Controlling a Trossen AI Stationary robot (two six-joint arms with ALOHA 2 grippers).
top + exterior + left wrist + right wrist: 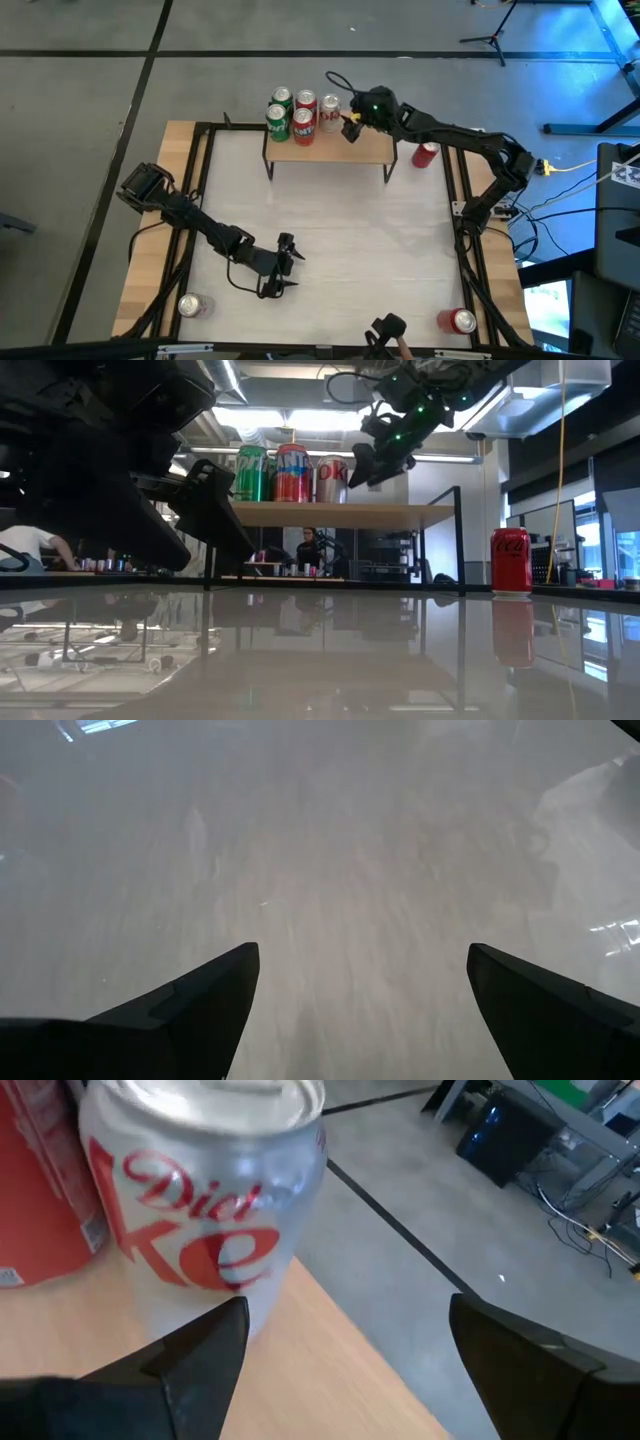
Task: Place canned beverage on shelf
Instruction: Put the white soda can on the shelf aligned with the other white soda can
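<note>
The shelf (335,150), a light-wood board on thin black legs, stands at the table's far side and also shows in the low view (340,514). On it stand two green cans (279,112), two red cans (305,115) and a silver Diet Coke can (330,108), upright on its base (200,1190). My right gripper (350,128) is open just right of the silver can and above the board (340,1340). The can is off to one side of its fingers, not between them. My left gripper (285,265) is open and empty over the bare table near the front (360,980).
A red can (425,154) (511,560) stands on the table right of the shelf, by the right arm. One can lies at the front left (190,305) and a red one at the front right (460,321). A black frame (205,160) edges the table.
</note>
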